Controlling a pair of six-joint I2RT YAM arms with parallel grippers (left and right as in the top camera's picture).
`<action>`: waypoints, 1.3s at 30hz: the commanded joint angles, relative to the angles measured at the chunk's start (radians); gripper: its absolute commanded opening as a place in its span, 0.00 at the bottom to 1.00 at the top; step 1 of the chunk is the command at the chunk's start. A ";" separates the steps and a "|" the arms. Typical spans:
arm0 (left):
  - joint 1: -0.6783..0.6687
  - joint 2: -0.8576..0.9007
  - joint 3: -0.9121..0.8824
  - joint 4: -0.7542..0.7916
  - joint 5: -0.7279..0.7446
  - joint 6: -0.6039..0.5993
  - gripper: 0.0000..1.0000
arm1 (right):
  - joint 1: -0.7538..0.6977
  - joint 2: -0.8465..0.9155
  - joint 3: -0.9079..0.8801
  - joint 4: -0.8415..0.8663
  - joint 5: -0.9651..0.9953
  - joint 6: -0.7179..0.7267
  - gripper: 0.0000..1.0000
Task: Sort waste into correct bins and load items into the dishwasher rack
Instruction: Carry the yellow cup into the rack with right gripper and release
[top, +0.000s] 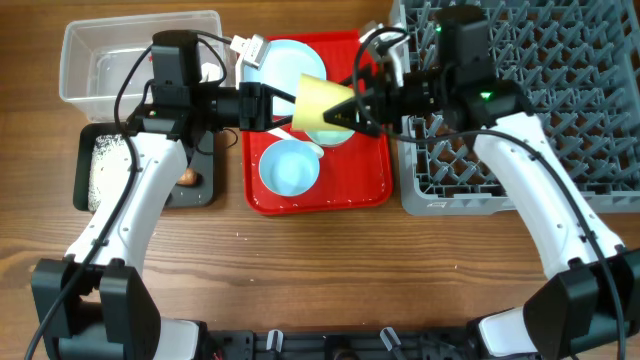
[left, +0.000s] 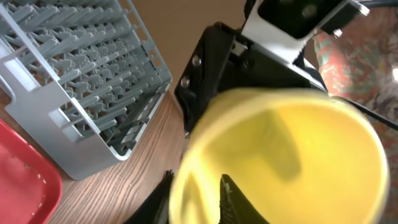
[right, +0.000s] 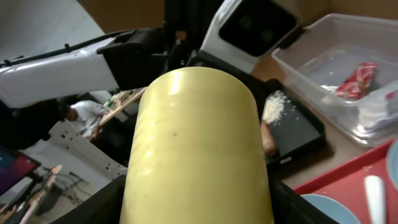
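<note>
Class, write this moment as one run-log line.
yellow cup: sideways, over red tray | right pincer: shut on cup body | left pincer: at cup rim, grip unclear

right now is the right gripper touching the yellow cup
Touching. The right wrist view shows the yellow cup filling the space between the right gripper fingers, both dark fingers pressed against its sides with no gap.

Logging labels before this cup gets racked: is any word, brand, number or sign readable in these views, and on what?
No text can be read in any view.
On the red-and-white wrapper in the clear tub: the print is too blurred to read.
On the yellow cup and the grey rack: no markings show.
</note>
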 joint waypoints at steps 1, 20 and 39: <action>0.002 -0.012 0.014 0.000 0.027 0.003 0.32 | -0.090 0.014 -0.009 -0.010 0.012 0.043 0.54; 0.000 -0.012 0.014 -0.160 -0.676 0.006 0.37 | -0.240 -0.040 0.207 -0.748 1.123 0.159 0.53; -0.034 -0.007 0.014 -0.423 -1.212 0.006 0.37 | -0.142 0.216 0.204 -1.020 1.291 0.255 0.54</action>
